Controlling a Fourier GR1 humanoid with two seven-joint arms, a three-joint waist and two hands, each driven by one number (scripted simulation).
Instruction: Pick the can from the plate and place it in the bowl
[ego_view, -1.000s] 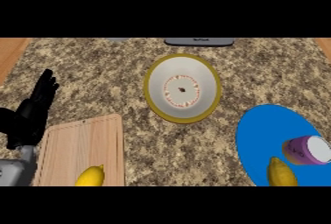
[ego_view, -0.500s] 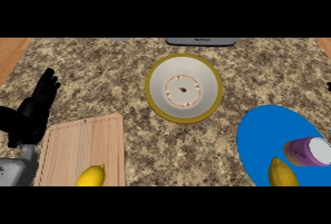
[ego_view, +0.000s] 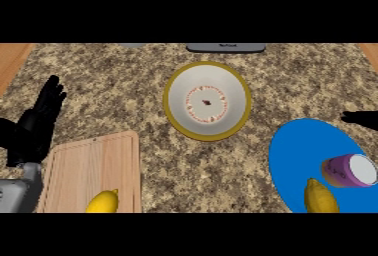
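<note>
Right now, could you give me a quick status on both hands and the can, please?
Left hand open, resting at left edge. Right hand barely in view at right edge, fingers unclear. Can on its side on blue plate, beside a banana. Bowl unobstructed.

One bowl (ego_view: 207, 100), one plate (ego_view: 295, 155), one can (ego_view: 349, 171), one cutting board (ego_view: 92, 172), two yellow fruits (ego_view: 103, 202) (ego_view: 320, 196).
</note>
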